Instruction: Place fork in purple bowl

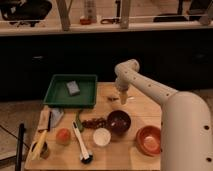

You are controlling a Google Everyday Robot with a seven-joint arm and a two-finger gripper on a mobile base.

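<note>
The purple bowl point(119, 121) stands on the wooden table point(142, 112), right of centre, and looks empty. My gripper point(122, 98) points down over the table's far middle, a short way behind the bowl and just above the surface. A small thin dark thing point(112, 98) lies on the table just left of the gripper; it may be the fork, but I cannot tell. The gripper is open and holds nothing.
A green tray point(57, 95) with a grey sponge point(73, 88) sits at the far left. An orange-red bowl point(149, 139), a white cup point(101, 136), a white-handled brush point(80, 141), an orange fruit point(63, 135) and a yellow-handled tool point(39, 142) lie along the front. My arm point(185, 125) fills the right side.
</note>
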